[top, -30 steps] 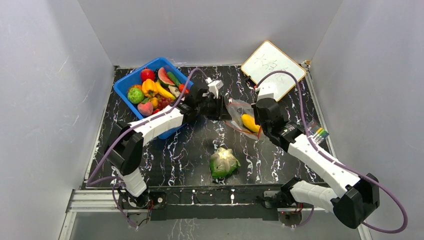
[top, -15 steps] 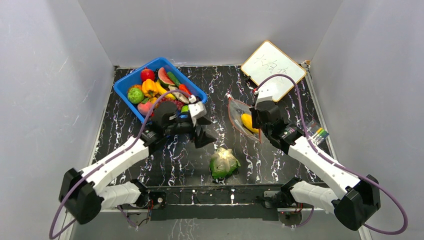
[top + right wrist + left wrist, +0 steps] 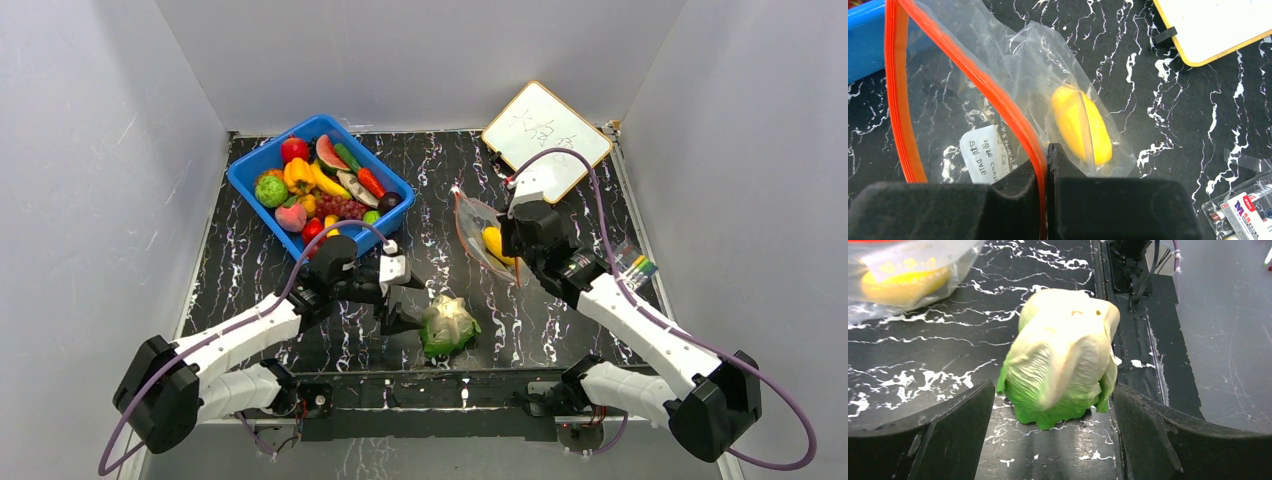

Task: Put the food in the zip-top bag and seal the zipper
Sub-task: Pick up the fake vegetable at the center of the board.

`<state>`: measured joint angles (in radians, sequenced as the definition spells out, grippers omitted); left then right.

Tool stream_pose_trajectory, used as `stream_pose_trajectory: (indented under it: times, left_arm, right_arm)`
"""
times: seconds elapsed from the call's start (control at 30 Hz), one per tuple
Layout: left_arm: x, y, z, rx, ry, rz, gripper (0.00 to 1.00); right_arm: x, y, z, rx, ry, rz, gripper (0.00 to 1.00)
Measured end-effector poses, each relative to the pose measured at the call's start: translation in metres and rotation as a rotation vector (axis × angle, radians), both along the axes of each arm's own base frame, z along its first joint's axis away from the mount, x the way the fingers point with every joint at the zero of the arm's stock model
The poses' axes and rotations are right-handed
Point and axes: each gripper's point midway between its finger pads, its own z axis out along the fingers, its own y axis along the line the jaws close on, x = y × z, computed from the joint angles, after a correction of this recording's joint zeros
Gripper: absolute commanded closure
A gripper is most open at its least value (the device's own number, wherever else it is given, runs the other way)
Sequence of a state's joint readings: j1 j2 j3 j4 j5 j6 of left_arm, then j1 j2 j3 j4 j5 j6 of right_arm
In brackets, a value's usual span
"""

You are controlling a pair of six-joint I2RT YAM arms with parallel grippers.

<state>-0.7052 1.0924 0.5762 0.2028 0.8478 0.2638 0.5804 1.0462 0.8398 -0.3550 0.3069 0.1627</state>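
Left end effector (image 3: 1054, 440) spread wide, lettuce (image 3: 1063, 355) just beyond jaws, seemingly untouched, right end effector (image 3: 1047, 150) clamped on zipper (image 3: 998, 95)

Overhead camera looks down; close wrist cameras share the zip-top bag (image 3: 1048, 75).

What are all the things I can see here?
lettuce: one, green and cream, near edge of table
zip-top bag: one, clear with red-orange zipper, right of centre
yellow food: one, yellow, inside the bag
blue bin: one, blue, far left
toy foods: many, mixed colours, in the bin
whiteboard: one, white, far right corner
marker pack: one, clear, right edge
table: one, black marbled
left tool: one, black, open, by the lettuce
right tool: one, black, shut on the zipper
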Motion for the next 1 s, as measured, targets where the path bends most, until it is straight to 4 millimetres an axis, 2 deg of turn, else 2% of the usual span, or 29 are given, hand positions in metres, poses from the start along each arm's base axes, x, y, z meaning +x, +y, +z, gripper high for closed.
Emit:
stream_pose_trajectory:
  times: [0.2,0.5,0.6,0.8,0.83,0.9,0.93,1.0]
  left_arm:
    - [-0.006,-0.007,-0.017,-0.015,0.035,0.009,0.11]
    - [-0.011,-0.022,-0.046,-0.006,0.098,0.032,0.1]
    - [-0.012,-0.025,-0.055,-0.009,0.09,0.045,0.14]
    - [-0.008,-0.032,-0.056,-0.034,0.05,0.053,0.42]
    - [-0.008,-0.032,-0.056,-0.037,0.044,0.051,0.5]
    - [-0.008,-0.033,-0.055,-0.041,0.036,0.048,0.81]
    - [-0.008,-0.033,-0.054,-0.041,0.036,0.046,0.87]
    - [-0.008,-0.033,-0.053,-0.044,0.035,0.046,0.89]
  right_arm:
    - [0.0,0.002,0.014,0.032,-0.042,0.012,1.0]
    - [0.0,0.005,0.019,0.044,-0.059,0.024,1.0]
    - [0.0,0.005,0.022,0.05,-0.067,0.027,1.0]
    - [-0.003,0.006,0.023,0.06,-0.075,0.045,1.0]
    - [-0.004,0.006,0.021,0.059,-0.074,0.05,1.0]
    - [-0.008,0.006,0.015,0.056,-0.07,0.066,1.0]
    - [-0.01,0.006,0.013,0.052,-0.068,0.072,1.0]
    - [-0.013,0.006,0.011,0.052,-0.071,0.087,1.0]
